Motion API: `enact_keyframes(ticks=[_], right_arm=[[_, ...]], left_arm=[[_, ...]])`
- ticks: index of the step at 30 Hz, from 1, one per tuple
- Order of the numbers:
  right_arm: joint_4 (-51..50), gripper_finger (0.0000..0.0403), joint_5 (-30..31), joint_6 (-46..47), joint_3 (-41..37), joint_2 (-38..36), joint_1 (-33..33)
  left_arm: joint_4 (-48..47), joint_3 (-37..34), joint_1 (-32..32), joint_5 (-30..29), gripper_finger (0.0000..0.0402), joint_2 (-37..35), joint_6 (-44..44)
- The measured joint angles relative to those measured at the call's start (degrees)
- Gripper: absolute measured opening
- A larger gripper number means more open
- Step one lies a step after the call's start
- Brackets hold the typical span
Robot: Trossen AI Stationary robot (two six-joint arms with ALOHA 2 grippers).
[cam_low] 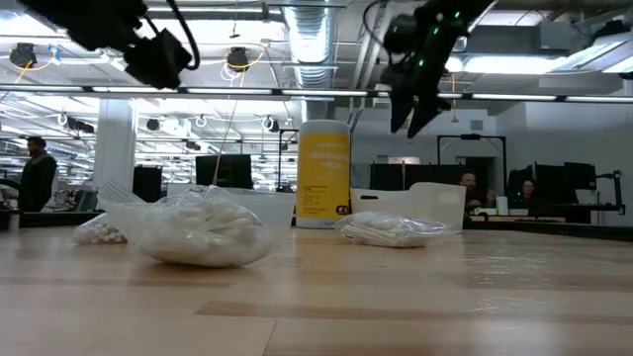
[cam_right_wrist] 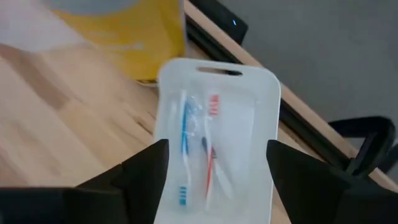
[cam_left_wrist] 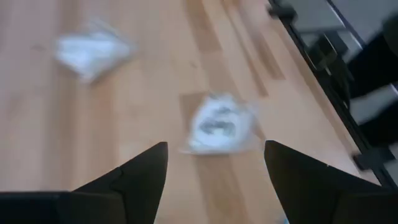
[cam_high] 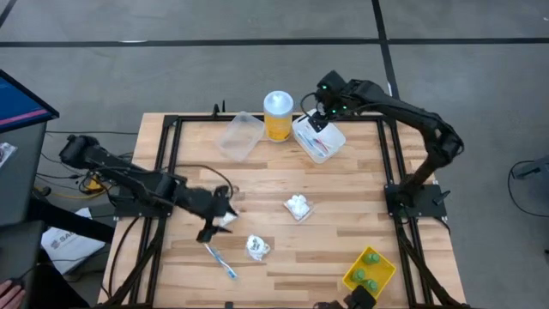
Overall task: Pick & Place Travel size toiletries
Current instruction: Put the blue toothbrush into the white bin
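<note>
Right gripper [cam_right_wrist: 214, 180] open above white plastic tray [cam_right_wrist: 261, 93] at 12 o'clock (toothbrushes [cam_right_wrist: 185, 146] inside); left gripper [cam_left_wrist: 214, 180] open over clear packet [cam_left_wrist: 217, 121], 7 o'clock.

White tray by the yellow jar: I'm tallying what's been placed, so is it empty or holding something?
Holding something. The white tray contains a blue toothbrush and a red toothbrush lying side by side.

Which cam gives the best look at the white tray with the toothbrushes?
Right wrist view: the white tray sits mid-frame, a blue toothbrush and a red toothbrush plainly inside. High view shows it small beside the yellow jar. Low view shows only its side wall; left wrist view misses it.
</note>
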Motion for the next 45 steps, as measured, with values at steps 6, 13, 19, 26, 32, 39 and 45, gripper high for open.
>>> enact_keyframes(ticks=[6, 13, 19, 26, 32, 39, 45], right_arm=[[-0.27, 0.0259, 0.0, 1.32, 0.02, -7.37, 1.54], [-0.93, 0.0258, 0.26, 2.92, 0.02, -10.89, 3.42], [-3.21, 0.0258, 0.39, 3.13, 0.0, -10.67, 4.52], [-2.86, 0.0258, 0.44, 5.57, -0.01, -10.32, 7.49], [-0.34, 0.0258, 0.44, 6.36, -0.02, -14.36, 11.59], [1.15, 0.0258, 0.88, 9.79, -0.02, -21.29, 15.72], [1.75, 0.0258, 0.87, 13.3, -0.02, -26.77, 20.6]], left_arm=[[2.28, -0.02, -7.89, -0.1, 0.0274, 10.58, -2.76], [5.16, 0.0, -14.27, -0.14, 0.0294, 21.2, -4.68], [8.04, -0.65, -17.71, -0.1, 0.0299, 26.03, -6.25], [11.97, -4.23, -18.5, -0.79, 0.029, 28.12, -9.43], [12.14, -5.06, -18.42, -1.73, 0.0202, 28.14, -10.19], [12.48, -5.39, -17.8, -4.01, 0.0053, 28.24, -9.63], [12.92, -5.87, -15.58, -4.45, 0.0025, 24.11, -14.16]])
